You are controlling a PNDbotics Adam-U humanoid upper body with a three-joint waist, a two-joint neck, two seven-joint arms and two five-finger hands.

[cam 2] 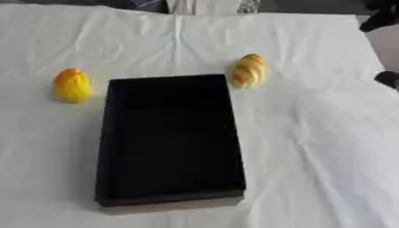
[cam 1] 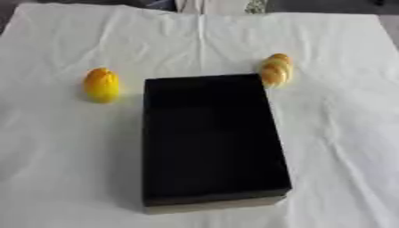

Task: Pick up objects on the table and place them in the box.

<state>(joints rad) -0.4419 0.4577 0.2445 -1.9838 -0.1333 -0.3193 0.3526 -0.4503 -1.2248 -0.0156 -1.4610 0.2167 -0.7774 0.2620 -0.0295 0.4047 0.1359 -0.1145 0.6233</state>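
**Inspector A:** A desk (cam 1: pixel 62 178) covered with a creased white cloth (cam 1: pixel 343 133) is recorded. A black box (cam 1: pixel 210 138) is set near the middle, its long side running from the near edge toward the far edge. The inside is seen as dark, and nothing can be made out within it. A pale strip is noted along its near wall.

**Inspector B:** Two objects are logged outside the box. A yellow, egg-shaped item (cam 1: pixel 102 84) is found standing on the cloth to the left of the box's far left corner, apart from it. A tan, ridged item with orange bands (cam 1: pixel 276 70) is found just beside the far right corner of the box; whether it touches the wall cannot be told.

**Inspector A:** And the hands?

**Inspector B:** The left hand is not seen. In the right eye view, dark shapes (cam 2: pixel 382 18) are noted at the right edge, past the desk's far right corner. They are the fingers of the right hand, which is open.
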